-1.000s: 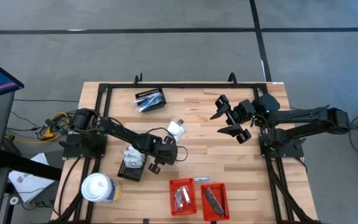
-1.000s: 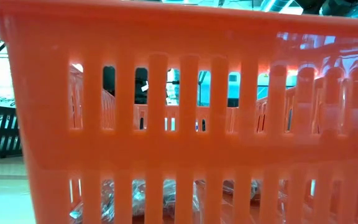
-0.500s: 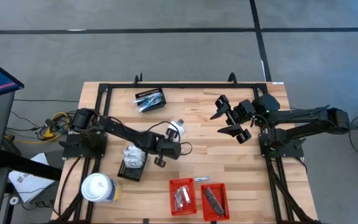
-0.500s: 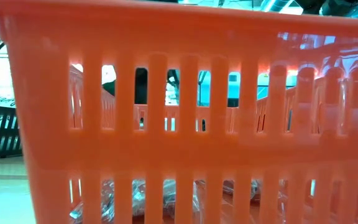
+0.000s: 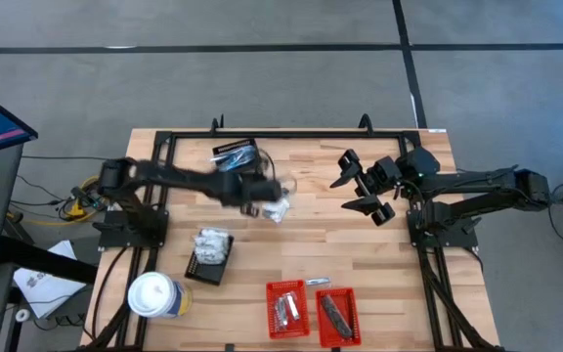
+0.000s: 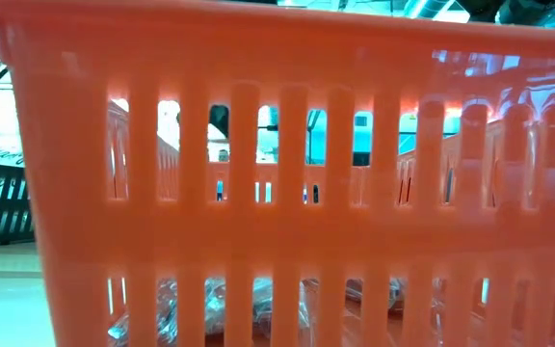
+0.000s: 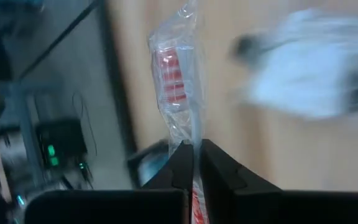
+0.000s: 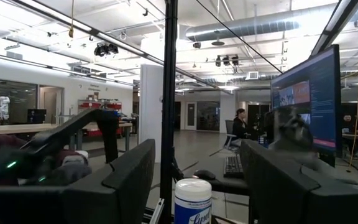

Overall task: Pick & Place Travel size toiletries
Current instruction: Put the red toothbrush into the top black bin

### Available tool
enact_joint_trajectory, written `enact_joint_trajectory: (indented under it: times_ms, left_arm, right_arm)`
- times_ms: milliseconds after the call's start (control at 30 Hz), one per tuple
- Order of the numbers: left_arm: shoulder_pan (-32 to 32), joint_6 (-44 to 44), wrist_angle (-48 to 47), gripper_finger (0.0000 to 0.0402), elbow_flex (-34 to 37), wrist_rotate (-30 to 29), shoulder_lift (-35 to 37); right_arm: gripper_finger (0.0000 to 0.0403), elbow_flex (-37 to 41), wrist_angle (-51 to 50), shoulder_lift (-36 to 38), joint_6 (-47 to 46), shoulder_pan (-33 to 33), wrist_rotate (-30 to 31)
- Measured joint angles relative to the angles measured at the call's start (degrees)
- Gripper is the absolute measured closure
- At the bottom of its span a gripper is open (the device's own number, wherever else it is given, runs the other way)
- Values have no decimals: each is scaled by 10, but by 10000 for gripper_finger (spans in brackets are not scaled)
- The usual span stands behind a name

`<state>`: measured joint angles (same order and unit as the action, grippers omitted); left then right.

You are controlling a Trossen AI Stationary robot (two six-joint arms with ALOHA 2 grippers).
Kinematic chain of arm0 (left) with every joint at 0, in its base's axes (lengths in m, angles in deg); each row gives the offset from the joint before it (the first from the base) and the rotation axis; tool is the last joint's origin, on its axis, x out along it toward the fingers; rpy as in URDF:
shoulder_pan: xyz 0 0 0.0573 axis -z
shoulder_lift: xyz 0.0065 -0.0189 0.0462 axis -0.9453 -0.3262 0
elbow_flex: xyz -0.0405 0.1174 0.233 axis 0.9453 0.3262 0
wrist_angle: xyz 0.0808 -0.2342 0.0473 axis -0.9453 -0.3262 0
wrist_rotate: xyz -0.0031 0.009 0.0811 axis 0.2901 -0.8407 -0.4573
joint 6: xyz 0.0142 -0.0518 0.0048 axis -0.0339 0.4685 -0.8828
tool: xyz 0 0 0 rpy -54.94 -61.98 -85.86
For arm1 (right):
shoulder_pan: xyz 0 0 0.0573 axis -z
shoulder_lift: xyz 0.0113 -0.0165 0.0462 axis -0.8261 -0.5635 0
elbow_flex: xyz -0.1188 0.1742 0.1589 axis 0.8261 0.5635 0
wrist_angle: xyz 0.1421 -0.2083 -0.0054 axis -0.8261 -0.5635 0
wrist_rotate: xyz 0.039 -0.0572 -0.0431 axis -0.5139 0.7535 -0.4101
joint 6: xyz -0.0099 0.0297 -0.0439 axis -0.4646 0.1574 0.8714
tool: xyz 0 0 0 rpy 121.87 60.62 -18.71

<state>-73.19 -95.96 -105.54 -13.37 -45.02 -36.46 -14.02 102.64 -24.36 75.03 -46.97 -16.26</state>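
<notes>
My left gripper (image 5: 265, 194) is over the table's middle, shut on a clear-wrapped toiletry packet (image 5: 279, 208) with a red-and-white item inside (image 7: 174, 74). More white packets (image 5: 211, 242) are piled on a black basket (image 5: 206, 266) at the near left. Another black basket (image 5: 236, 156) at the far side holds silvery items. Two red baskets (image 5: 286, 309) (image 5: 336, 315) stand at the near edge, and silvery toiletries (image 6: 210, 308) show through the slots. One small item (image 5: 318, 283) lies beside them. My right gripper (image 5: 364, 188) waits open, raised at the right. My left gripper pinches the packet's near end (image 7: 189, 135) between its two fingers (image 7: 219, 163). The fingers lie along the packet and slant down from the table's left. The rest of the packet sticks out past the fingertips, lifted clear of the table.
A large white lidded cup (image 5: 154, 294) stands at the near left corner. A black frame rail (image 5: 291, 135) runs round the table's edges. The red basket's wall (image 6: 277, 173) fills the low view. Bare wood (image 5: 340, 244) lies between the arms.
My left gripper has taken hold of the clear-wrapped packet that lay on the table's middle. It has risen and swung toward the far edge, turning as it went. The packet has come up off the wood. The move is fast, and the arm is blurred now.
</notes>
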Motion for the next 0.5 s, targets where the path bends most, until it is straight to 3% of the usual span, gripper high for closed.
enact_joint_trajectory:
  times_ms: [167, 300, 500]
  left_arm:
    - [-120, 8, -5, 396, -1, 6, 70]
    - [-213, 9, -17, 396, -1, 59, 86]
    - [-269, -7, -65, 396, 0, 146, 56]
  right_arm:
    - [173, 0, 0, 0, 0, 0, 0]
    - [173, 0, 0, 0, 0, 0, 0]
    - [173, 0, 0, 0, 4, 1, 0]
